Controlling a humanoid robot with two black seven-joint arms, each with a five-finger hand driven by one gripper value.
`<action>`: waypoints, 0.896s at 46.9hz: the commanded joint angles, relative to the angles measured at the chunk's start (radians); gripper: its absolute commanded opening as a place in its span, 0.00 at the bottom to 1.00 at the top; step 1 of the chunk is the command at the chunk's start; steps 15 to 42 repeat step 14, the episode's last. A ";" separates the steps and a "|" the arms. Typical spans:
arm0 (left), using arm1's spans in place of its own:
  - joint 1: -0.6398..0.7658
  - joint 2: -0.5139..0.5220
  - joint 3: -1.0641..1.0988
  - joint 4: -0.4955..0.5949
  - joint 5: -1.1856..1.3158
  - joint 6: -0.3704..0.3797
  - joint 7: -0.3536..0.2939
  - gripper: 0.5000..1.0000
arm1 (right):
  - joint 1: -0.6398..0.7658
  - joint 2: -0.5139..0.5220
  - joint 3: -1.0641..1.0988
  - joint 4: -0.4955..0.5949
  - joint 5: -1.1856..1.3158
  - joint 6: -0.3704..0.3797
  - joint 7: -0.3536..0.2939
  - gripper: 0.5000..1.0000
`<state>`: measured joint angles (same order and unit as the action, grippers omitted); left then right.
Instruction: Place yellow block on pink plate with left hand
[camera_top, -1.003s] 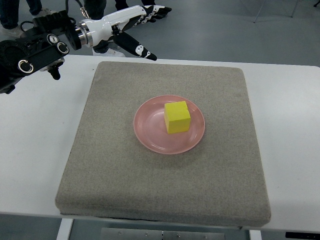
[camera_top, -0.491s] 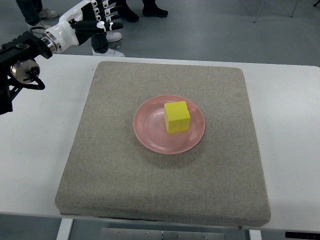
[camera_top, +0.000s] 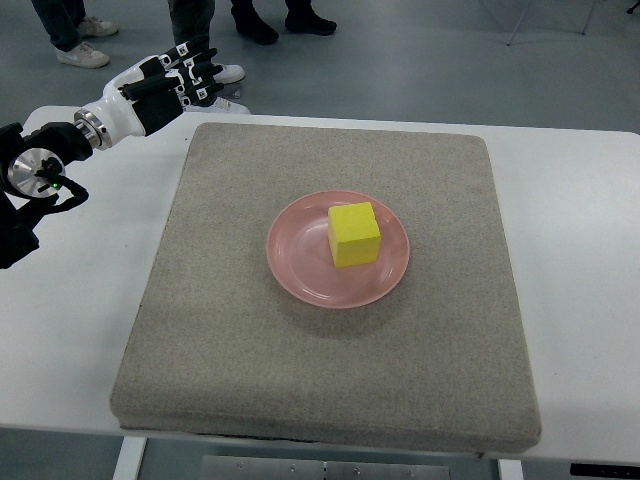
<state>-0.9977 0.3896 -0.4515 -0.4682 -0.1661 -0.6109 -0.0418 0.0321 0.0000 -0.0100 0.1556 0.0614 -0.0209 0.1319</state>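
The yellow block (camera_top: 355, 234) is seen resting on the pink plate (camera_top: 300, 270) at the centre of a grey mat (camera_top: 240, 330), so placement looks done, while the left hand (camera_top: 165, 85), fingers loosely extended and empty, is held far left.

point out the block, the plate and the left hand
block (camera_top: 354, 232), top view, top face
plate (camera_top: 300, 262), top view, bare left part
left hand (camera_top: 160, 85), top view, back of the hand
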 joint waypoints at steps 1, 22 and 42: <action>0.010 0.000 -0.024 0.002 -0.001 0.000 0.022 0.99 | 0.000 0.000 0.001 0.002 0.000 0.004 0.002 0.85; 0.019 0.002 -0.027 0.002 -0.001 0.000 0.040 0.99 | 0.000 0.000 0.004 0.002 0.000 -0.004 0.006 0.85; 0.019 0.002 -0.027 0.002 -0.001 0.000 0.040 0.99 | 0.000 0.000 0.004 0.002 0.000 -0.004 0.006 0.85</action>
